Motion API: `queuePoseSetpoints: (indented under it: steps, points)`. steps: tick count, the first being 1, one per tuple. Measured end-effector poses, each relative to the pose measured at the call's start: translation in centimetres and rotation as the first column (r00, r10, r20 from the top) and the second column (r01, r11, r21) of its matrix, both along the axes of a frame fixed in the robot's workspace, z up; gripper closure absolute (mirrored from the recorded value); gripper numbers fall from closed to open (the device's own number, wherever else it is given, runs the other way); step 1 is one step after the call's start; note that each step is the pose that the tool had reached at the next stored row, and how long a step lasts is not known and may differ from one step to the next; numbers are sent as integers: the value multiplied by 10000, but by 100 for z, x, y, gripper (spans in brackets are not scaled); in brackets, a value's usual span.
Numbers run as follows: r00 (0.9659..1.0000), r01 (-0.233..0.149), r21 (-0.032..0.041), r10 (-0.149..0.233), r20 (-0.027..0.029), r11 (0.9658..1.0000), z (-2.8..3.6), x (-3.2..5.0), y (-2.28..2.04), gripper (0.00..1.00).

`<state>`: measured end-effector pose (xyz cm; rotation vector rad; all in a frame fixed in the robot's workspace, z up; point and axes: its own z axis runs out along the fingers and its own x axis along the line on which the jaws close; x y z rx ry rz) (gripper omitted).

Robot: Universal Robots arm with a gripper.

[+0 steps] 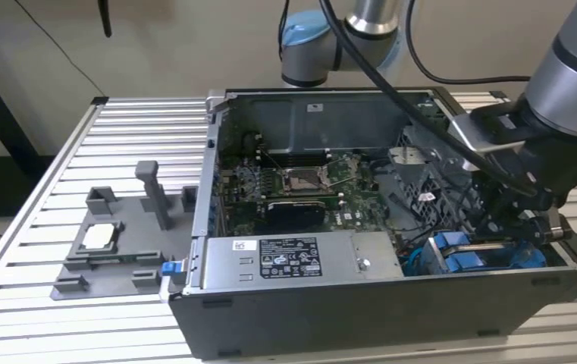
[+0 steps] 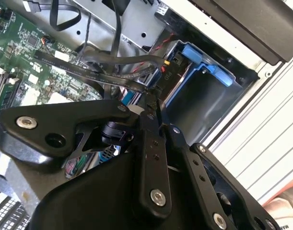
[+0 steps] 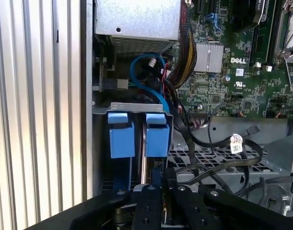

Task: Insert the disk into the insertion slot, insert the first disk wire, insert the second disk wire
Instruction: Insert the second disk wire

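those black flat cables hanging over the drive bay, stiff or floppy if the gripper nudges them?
Probably floppy: the black flat cables sag in loose loops across the grey drive bay, so a nudge should bend them, not shift the bay. They look thin and light. They cross each other near the gripper, so a pushed one may drag its neighbour or spring back.
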<state>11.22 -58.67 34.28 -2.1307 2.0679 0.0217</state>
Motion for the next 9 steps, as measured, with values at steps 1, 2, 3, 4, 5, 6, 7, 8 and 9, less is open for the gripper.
queuePoseSetpoints:
  steps: [1, 2, 3, 4, 5, 6, 7, 8, 9]
  points:
    - [10000, 1, -1, -1, 0, 10000, 0, 0, 3, 84]
    - [10000, 2, -2, -2, 0, 10000, -1, 0, 5, 84]
    - [10000, 2, -1, -2, 0, 10000, -5, 0, 7, 84]
    - [10000, 2, -4, -2, 0, 10000, -8, 0, 9, 84]
    - [10000, 2, -18, -2, 0, 10000, -9, 0, 9, 84]
    - [10000, 2, -36, -2, 0, 10000, -10, 0, 9, 84]
    - [10000, 1, -54, -1, 0, 10000, -13, 0, 9, 84]
    - [10000, 1, -78, -1, -1, 10000, -14, 0, 10, 84]
    - [10000, 2, -104, -2, 0, 9999, -15, 0, 10, 84]
